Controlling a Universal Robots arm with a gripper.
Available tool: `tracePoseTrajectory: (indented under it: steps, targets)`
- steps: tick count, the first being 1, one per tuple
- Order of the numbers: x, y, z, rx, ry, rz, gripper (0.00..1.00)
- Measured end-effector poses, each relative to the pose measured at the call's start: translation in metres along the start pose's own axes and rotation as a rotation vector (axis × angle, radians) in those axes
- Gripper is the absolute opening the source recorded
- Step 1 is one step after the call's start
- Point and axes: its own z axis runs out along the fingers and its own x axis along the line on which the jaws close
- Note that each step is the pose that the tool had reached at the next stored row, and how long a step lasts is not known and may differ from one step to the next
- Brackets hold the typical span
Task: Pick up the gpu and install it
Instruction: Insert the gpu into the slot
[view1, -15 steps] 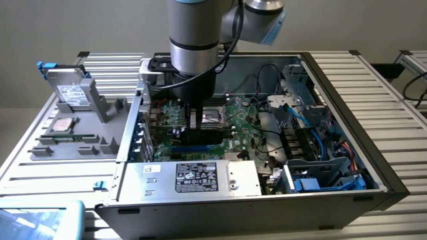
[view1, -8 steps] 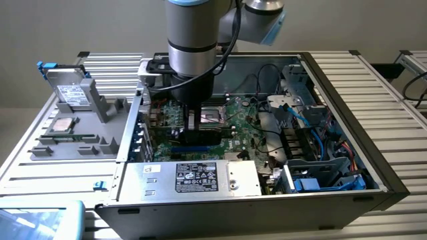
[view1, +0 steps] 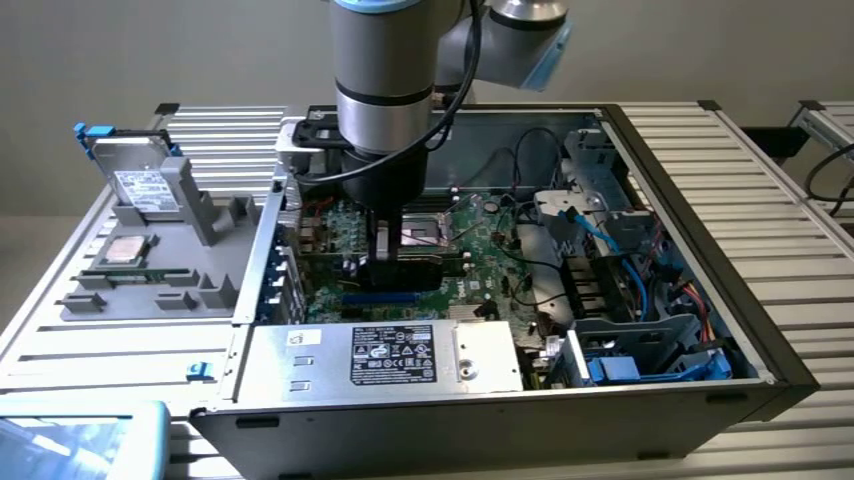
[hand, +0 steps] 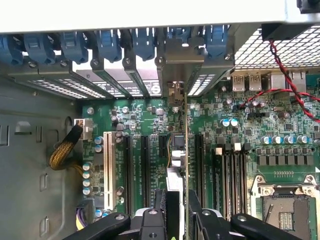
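Observation:
The gpu (hand: 186, 150) shows edge-on in the wrist view as a thin green line standing upright on the motherboard (hand: 240, 145) between the expansion slots. Its metal bracket (hand: 179, 55) rests against the case's rear slot openings. My gripper (hand: 182, 217) is shut on the card's upper edge, one black finger (hand: 165, 210) on each side. In the exterior view the gripper (view1: 396, 250) reaches down into the open computer case (view1: 694, 300), with the dark face of the gpu (view1: 407, 275) just below it. Whether the card is fully down in its slot I cannot tell.
The power supply (view1: 400, 355) lies along the case's near edge in the exterior view. Blue cables and a drive cage (view1: 627, 300) fill the exterior view's right. A grey fixture (view1: 160, 260) on the left holds a silver drive (view1: 140, 190). Red and black wires (hand: 287, 75), the CPU socket (hand: 282, 210) and blue clips (hand: 107, 42) surround the card.

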Motion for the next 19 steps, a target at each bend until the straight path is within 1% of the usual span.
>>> tracePoseTrajectory:
  steps: [7,19]
  targets:
    - [-0.001,0.0005,0.0007,0.0001,-0.0012,0.0,0.28]
    - [-0.003,0.0011,0.0024,0.0,-0.0013,0.0,0.28]
